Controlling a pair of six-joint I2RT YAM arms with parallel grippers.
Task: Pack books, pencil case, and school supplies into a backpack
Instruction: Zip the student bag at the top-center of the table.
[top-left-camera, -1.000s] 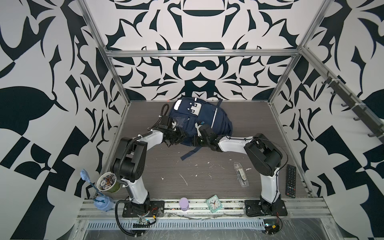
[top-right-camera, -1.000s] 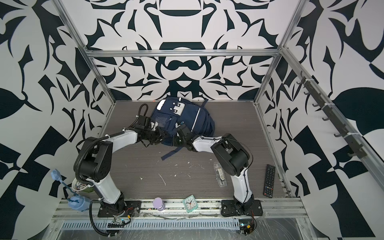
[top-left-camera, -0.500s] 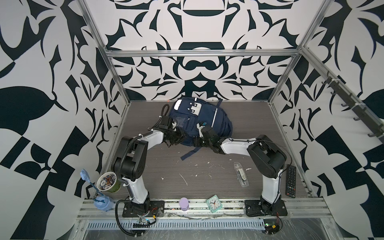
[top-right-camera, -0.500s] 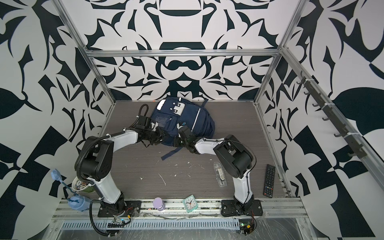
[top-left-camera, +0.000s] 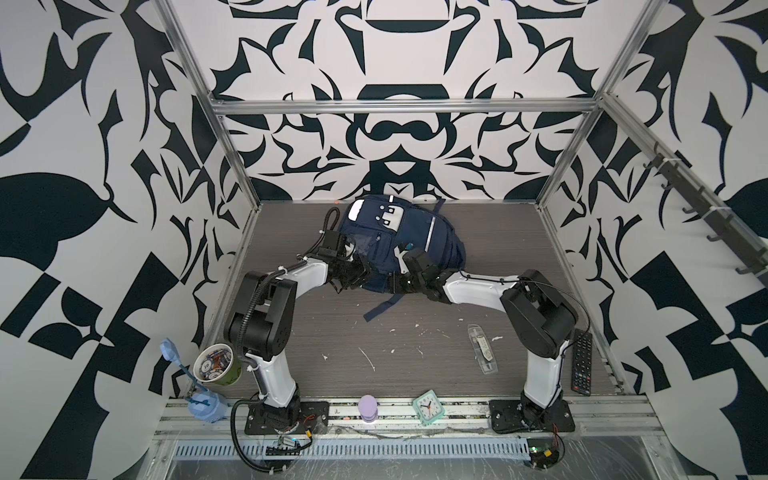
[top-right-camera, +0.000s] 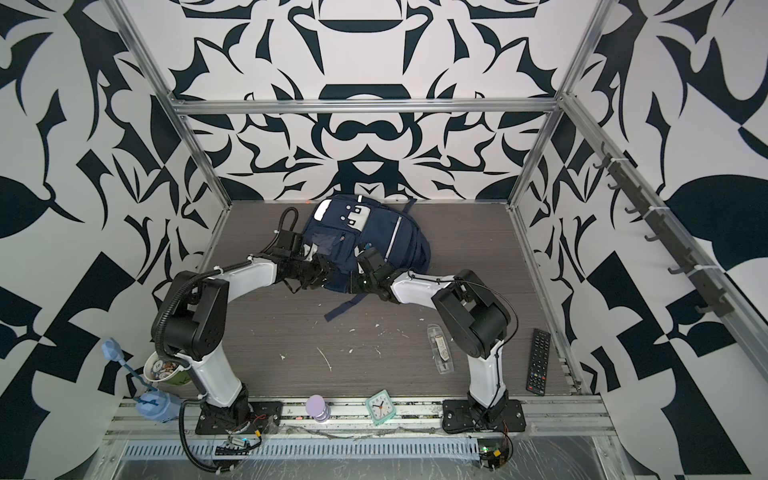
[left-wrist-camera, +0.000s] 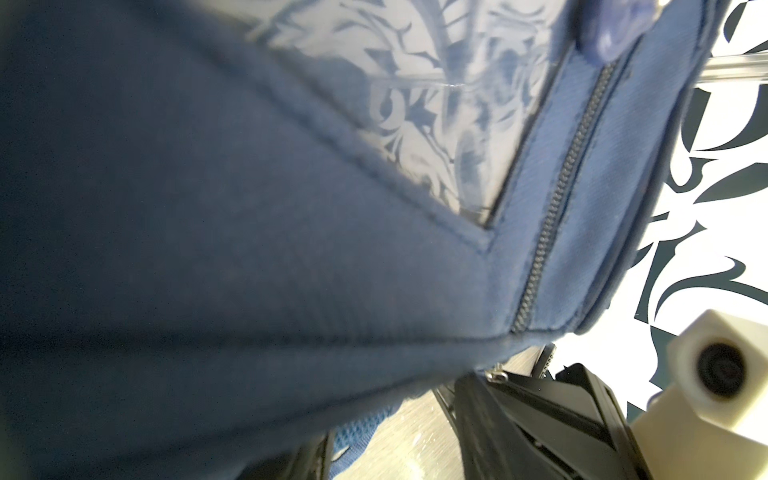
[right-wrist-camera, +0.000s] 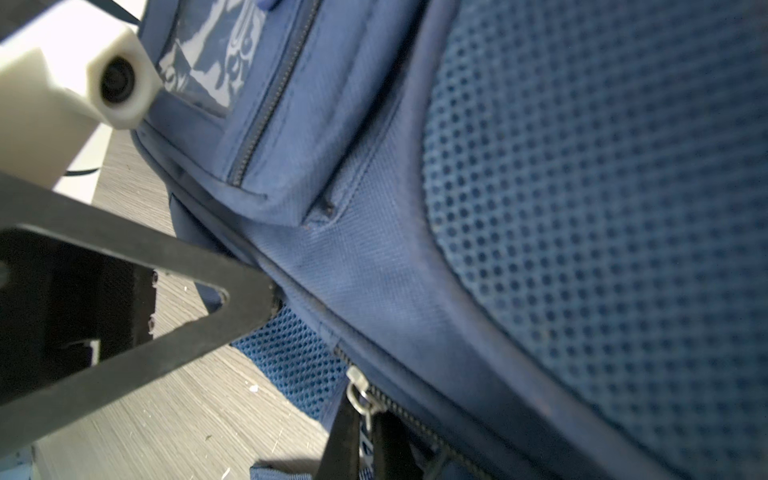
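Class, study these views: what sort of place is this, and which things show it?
Probably a lab robot test cell: an aluminium frame with black-and-white patterned walls boxes in a table, and a left arm and right arm bolted to the front rail reach a backpack.

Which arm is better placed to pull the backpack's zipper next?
Probably the right: its fingers are pinched on the silver zipper pull of the backpack, while the left arm is at the bag's other side.
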